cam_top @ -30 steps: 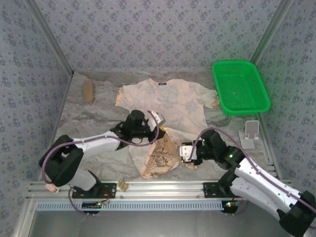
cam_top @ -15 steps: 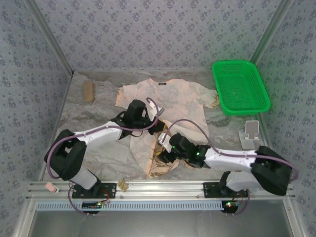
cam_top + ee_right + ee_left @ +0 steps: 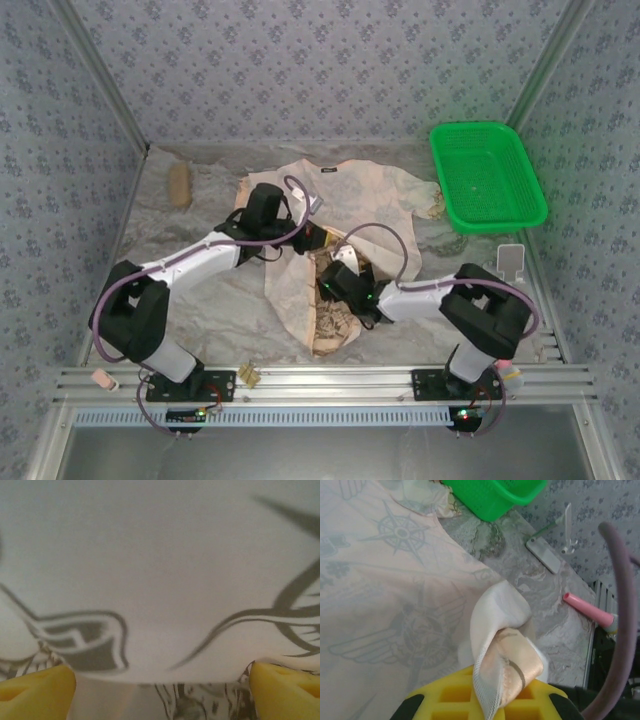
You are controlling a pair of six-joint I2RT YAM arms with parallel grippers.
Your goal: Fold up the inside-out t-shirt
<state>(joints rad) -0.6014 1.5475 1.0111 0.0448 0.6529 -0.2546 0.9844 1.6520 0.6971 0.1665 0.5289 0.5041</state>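
shirt (image 3: 360, 205) lies on the table (image 3: 200, 290), collar far, hem near, long axis running far to near; lower part bunched, print showing; light, limp, likely to sag; best pinched at hem or seam; left gripper (image 3: 492, 695) clamps a cloth fold; right gripper (image 3: 161, 677) gapes wide over the print

The left end effector (image 3: 485, 702) is pinched shut, the right end effector (image 3: 160, 686) spread wide.
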